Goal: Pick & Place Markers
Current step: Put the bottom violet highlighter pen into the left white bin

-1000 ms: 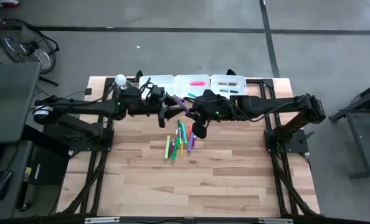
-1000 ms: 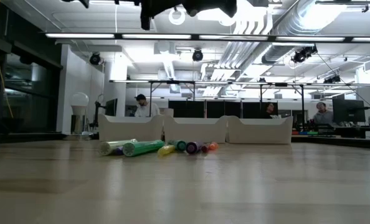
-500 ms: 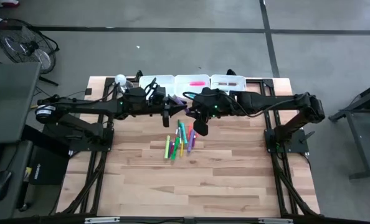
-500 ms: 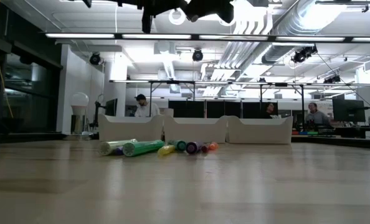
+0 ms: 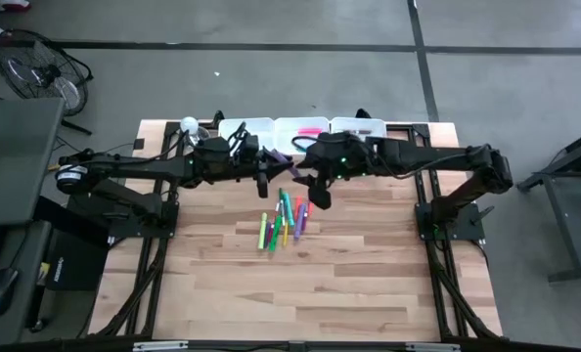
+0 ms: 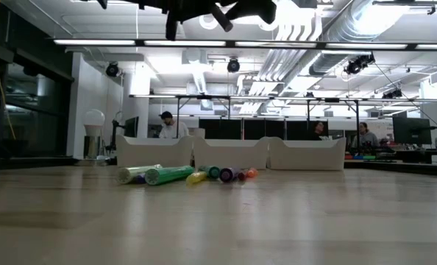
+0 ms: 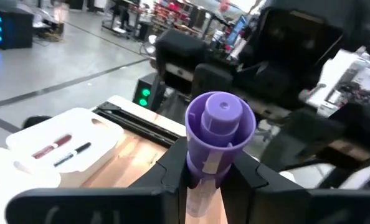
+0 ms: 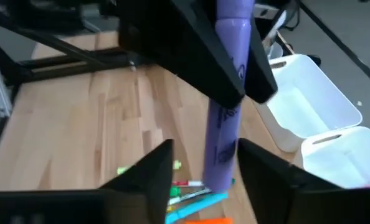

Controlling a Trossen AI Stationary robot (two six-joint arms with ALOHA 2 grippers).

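Note:
A purple marker (image 8: 225, 118) hangs high over the table, tilted, between my two grippers. My left gripper (image 7: 210, 163) is shut on it, and in the high view it (image 5: 268, 168) reaches in from the table's left. My right gripper (image 8: 205, 150) is open. Its fingers stand on either side of the marker's free end (image 8: 219, 177), and I see no touch. On the wood below lies a loose heap of markers (image 5: 283, 220) in green, yellow, orange and blue, resting on their sides. My left gripper pinches the purple marker's barrel just behind its wide purple end (image 7: 205, 175) between its two fingers. The fingers point level toward the table's right and cross the marker at a slant. The marker sticks out forward past the fingertips, lifted clear of the table.
Three white trays (image 5: 246, 127) stand in a row at the table's far edge. The middle one holds a pink marker (image 5: 310, 129); the right one (image 7: 104, 134) holds two darker ones. Bare wood stretches toward the near edge. People sit at desks beyond the table in the low view.
My right gripper has drawn back a little toward the table's far edge. The purple marker has stayed up in the air at my left gripper.

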